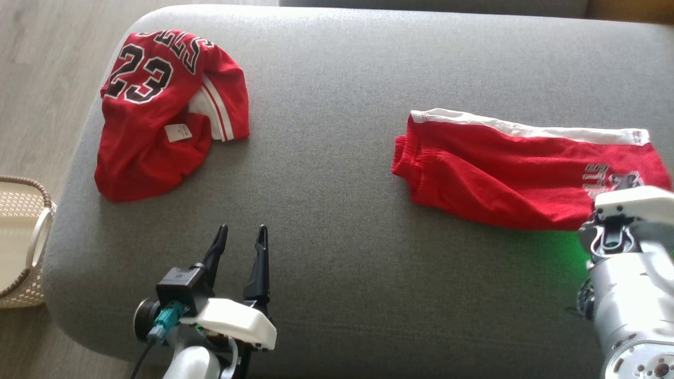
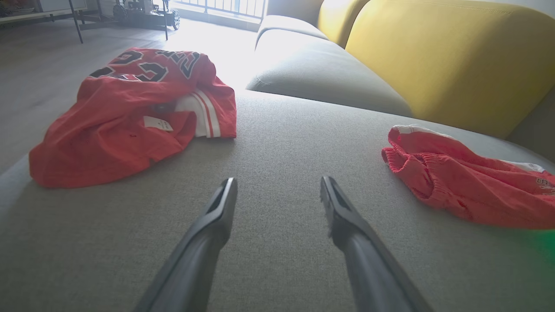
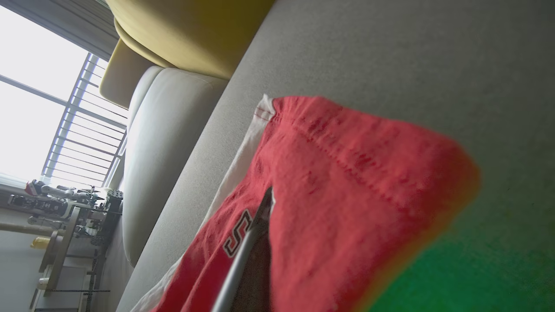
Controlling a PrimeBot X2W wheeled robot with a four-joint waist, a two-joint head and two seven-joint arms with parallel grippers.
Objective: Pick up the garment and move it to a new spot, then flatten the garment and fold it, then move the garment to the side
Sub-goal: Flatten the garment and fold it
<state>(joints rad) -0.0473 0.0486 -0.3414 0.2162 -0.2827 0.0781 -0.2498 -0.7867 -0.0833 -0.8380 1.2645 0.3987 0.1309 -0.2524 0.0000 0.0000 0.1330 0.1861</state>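
Observation:
The garment, a pair of red shorts [image 1: 526,173] with a white side stripe, lies mostly flat at the right of the grey cushion [image 1: 342,105]. My right gripper [image 1: 613,216] is shut on its near right corner; in the right wrist view the red cloth [image 3: 347,195] wraps over the closed fingers [image 3: 260,216]. My left gripper [image 1: 242,229] hovers open over bare cushion at the front left, with nothing between its fingers [image 2: 221,208]. The shorts [image 2: 468,190] also lie to its right in the left wrist view.
A crumpled red jersey [image 1: 158,116] with the number 23 lies at the cushion's far left corner, seen again as a red heap [image 2: 125,117]. A woven basket [image 1: 21,237] stands on the floor to the left. A yellow backrest [image 2: 455,52] rises behind the cushion.

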